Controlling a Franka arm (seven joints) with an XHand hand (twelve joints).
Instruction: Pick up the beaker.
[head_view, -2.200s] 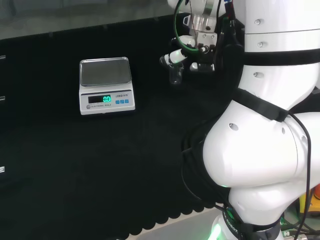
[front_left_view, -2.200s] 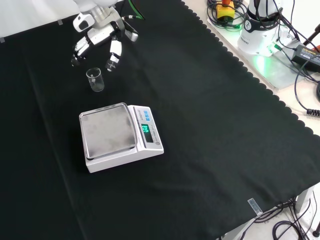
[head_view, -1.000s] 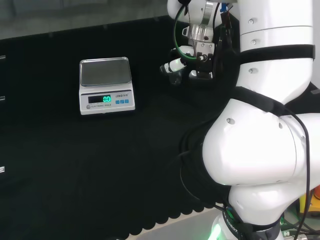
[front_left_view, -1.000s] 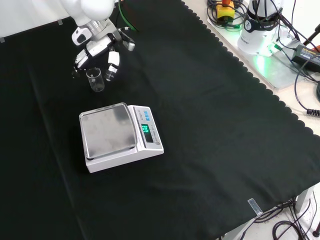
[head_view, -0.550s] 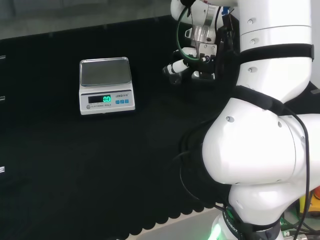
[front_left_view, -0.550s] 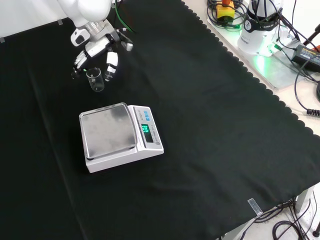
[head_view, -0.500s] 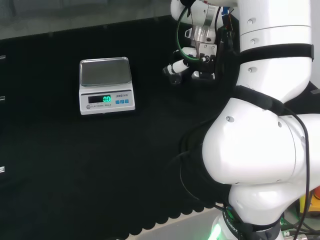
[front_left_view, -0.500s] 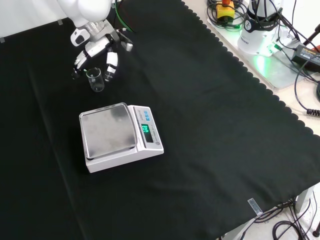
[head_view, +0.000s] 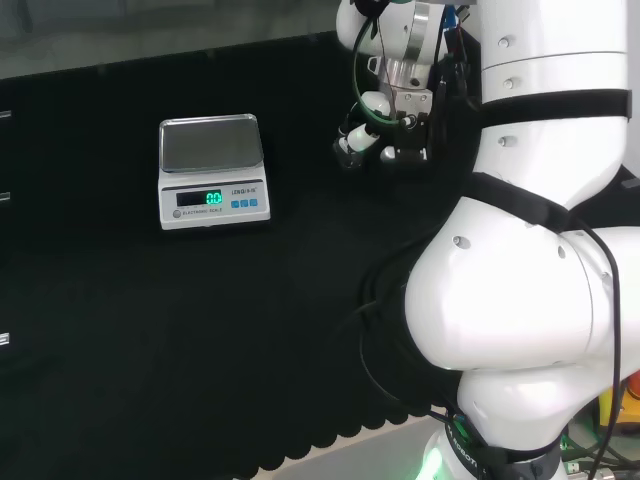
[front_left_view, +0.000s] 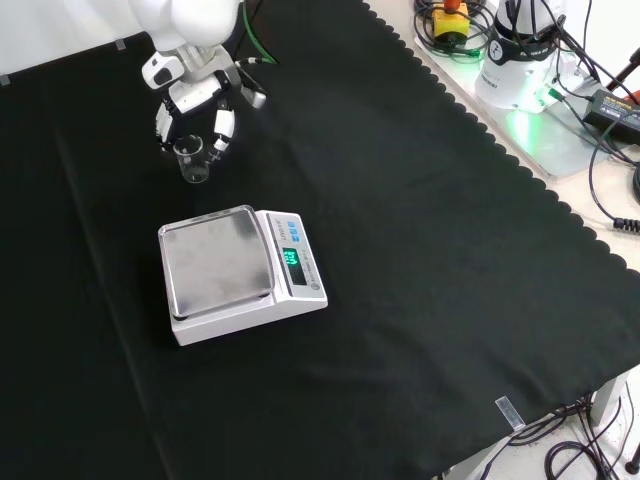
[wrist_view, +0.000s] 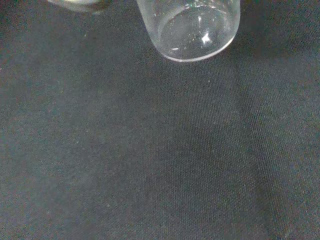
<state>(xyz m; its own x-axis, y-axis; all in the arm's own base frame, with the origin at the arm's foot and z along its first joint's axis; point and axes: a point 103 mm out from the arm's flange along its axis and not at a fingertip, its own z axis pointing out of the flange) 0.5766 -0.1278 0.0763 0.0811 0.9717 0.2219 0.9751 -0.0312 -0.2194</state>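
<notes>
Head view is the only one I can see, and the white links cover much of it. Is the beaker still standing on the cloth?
Observer: Yes. In the front view the beaker stands upright on the black cloth, behind the scale.
Operator: Where is the hand compared with it?
Observer: The hand is just above and behind the beaker, with fingers reaching down on both sides of its rim. I cannot tell whether they touch the glass.
Operator: Is something inside the beaker?
Observer: The wrist view shows its clear base resting on the cloth, and it looks empty.
</notes>
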